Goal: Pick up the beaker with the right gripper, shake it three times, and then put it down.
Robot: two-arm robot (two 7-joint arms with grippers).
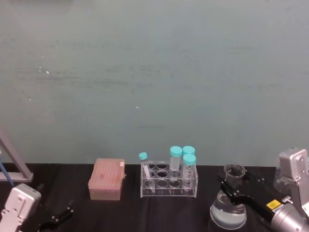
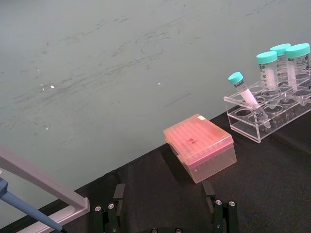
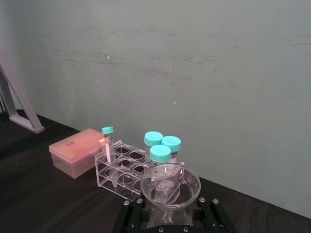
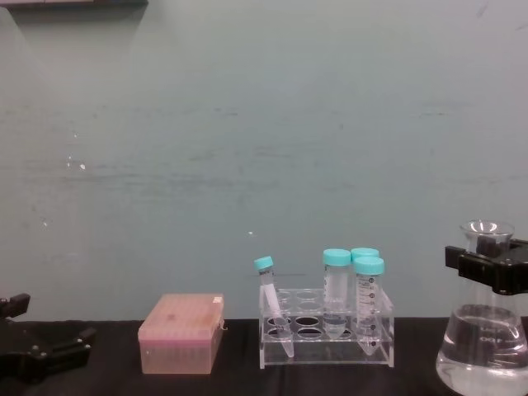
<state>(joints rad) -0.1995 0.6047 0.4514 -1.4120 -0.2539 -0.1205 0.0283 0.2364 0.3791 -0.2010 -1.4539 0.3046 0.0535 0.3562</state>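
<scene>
Pinching the neck of the beaker (image 4: 484,346) just under its flared rim, the right hand (image 4: 488,269) has one blocky black jaw on each side of the glass. The beaker is at the desk's (image 1: 130,212) right end, close to the right edge of the chest view and upright. Whether its wide base touches the black surface I cannot tell.

From the side, the chest view shows clear liquid (image 4: 483,367) pooled in the base and white print on the glass. The right wrist view looks down into the open mouth, with the jaws flanking it. The head view shows the arm reaching in from the lower right corner.

A strip of bare desk lies to the beaker's left. Past it is the clear tube rack (image 1: 169,186), shorter than the beaker. Three teal-capped tubes (image 1: 189,166) stand at its near end and a slim tube (image 1: 145,169) leans at its far end. Above the beaker is nothing except the plain green wall (image 1: 154,72), which runs behind the whole desk.

Left of the rack, with a gap between, sits a pink box (image 1: 107,180). Farther left a grey stand (image 1: 17,164) leans at the desk's end. The left hand (image 1: 55,217) rests low at the front left corner, well apart from the beaker. In the left wrist view its fingers (image 2: 115,201) are spread with nothing between them.
</scene>
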